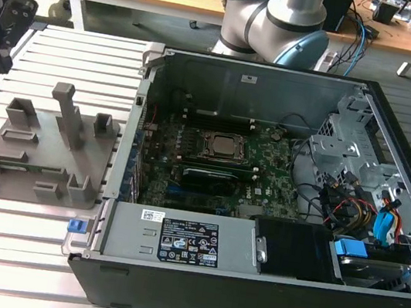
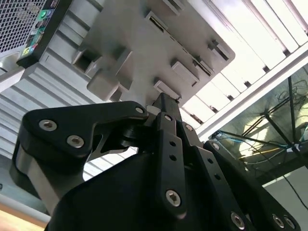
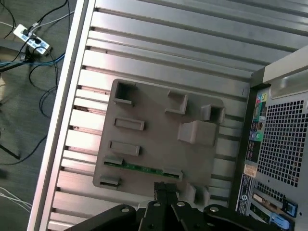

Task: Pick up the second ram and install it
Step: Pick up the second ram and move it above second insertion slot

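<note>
Ram [image 3: 142, 168] stands on its long edge in a slot of the grey tray [image 3: 154, 130], which sits on the slatted table [image 3: 168, 48] beside the PC case [image 3: 279, 144]. Gripper [image 3: 165, 188] hangs above the tray near the ram, jaws closed on nothing.

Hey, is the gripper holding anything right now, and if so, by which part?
Nothing is held. The gripper hangs shut and empty, apart from the grey tray, while the ram stick stands in a slot of that tray.
</note>
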`<state>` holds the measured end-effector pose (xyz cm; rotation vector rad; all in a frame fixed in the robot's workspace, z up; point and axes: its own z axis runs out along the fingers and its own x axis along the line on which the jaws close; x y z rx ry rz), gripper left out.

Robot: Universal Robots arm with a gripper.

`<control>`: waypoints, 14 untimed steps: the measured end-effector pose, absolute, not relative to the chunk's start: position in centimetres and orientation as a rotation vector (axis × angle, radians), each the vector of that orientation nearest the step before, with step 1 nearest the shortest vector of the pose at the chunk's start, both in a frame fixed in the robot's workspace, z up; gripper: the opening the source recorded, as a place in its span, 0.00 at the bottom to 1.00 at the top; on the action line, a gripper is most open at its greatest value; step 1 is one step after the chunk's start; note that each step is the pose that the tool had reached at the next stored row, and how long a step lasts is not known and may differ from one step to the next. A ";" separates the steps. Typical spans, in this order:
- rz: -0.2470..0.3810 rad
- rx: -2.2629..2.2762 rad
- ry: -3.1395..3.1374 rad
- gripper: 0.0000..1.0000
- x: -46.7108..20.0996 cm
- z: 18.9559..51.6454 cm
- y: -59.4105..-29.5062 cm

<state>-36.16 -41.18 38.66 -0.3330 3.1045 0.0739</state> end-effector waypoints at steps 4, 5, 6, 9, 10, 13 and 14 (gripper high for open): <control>0.075 -0.468 3.089 0.11 -36.2 38.7 -41.2; 0.075 -0.492 3.086 0.11 -36.2 38.7 -41.2; 0.075 -0.514 3.083 0.11 -36.2 38.7 -41.2; 0.076 -0.577 3.072 0.11 -36.2 38.7 -41.2; 0.076 -0.599 3.069 0.11 -36.2 38.7 -41.2; 0.077 -0.666 3.056 0.11 -36.2 38.7 -41.2; 0.077 -0.685 3.052 0.11 -36.2 38.7 -41.2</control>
